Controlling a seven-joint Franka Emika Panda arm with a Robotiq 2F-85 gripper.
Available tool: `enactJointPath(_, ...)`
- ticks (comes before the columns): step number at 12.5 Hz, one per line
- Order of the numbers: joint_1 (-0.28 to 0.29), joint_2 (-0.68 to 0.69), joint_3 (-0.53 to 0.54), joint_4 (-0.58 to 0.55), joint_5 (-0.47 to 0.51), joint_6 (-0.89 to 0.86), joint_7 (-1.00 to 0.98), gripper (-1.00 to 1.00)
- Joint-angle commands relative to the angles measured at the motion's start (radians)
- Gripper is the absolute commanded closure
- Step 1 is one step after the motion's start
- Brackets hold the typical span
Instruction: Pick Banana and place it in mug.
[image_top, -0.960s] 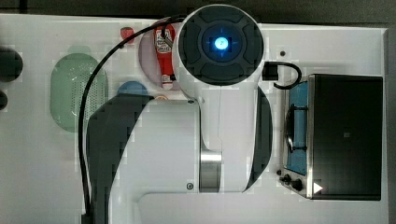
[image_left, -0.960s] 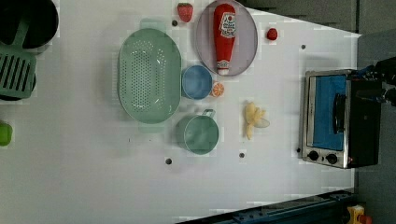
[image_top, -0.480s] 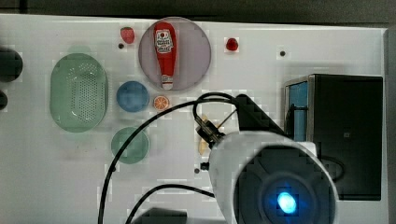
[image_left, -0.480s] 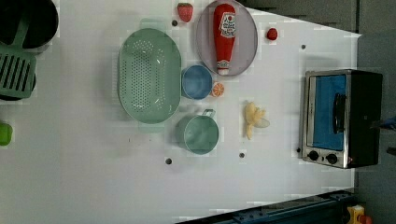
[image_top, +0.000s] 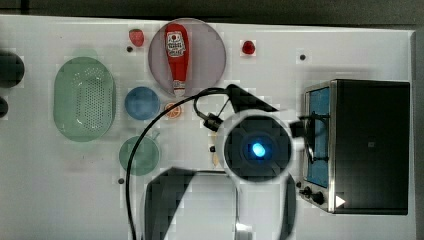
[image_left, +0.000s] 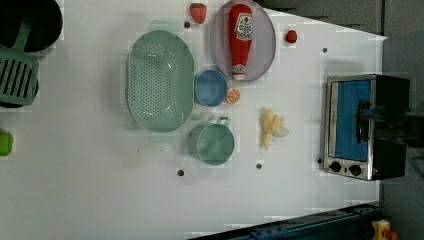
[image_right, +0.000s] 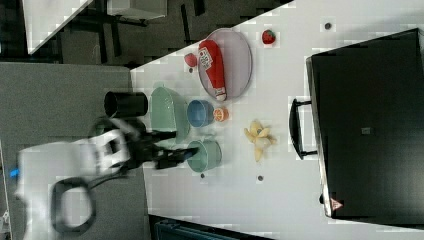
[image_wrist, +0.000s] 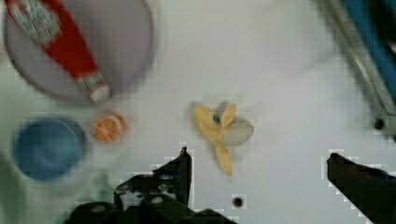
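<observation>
Arm above tabletop, wrist pointing down. Tool jaws spread wide, empty, hovering over banana. Banana lies on tabletop between mug and toaster oven, apart from both. Count: one banana, one mug, one blue bowl, one colander, one ketchup bottle on plate, two strawberries.

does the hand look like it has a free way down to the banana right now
Probably yes. The hand is open, fingers wide apart, above the banana, which lies alone on bare table. The orange slice and toaster oven sit well off to either side.
</observation>
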Motion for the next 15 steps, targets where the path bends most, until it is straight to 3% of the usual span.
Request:
enactJointPath(1, 0.007, 0.098, -0.003, -0.126, 0.022, 0.132, -0.412, -1.00)
enactJointPath(6, 0.007, 0.329, 0.000, -0.204, 0.022, 0.422, -0.895, -1.00)
enactJointPath(12, 0.007, 0.541, 0.007, -0.205, 0.022, 0.724, -0.913, -1.00)
enactJointPath(13, 0.007, 0.551, 0.006, -0.205, 0.022, 0.741, -0.913, -0.93)
enactJointPath(15, 0.007, 0.560, 0.007, -0.212, 0.022, 0.742, -0.913, -0.45)
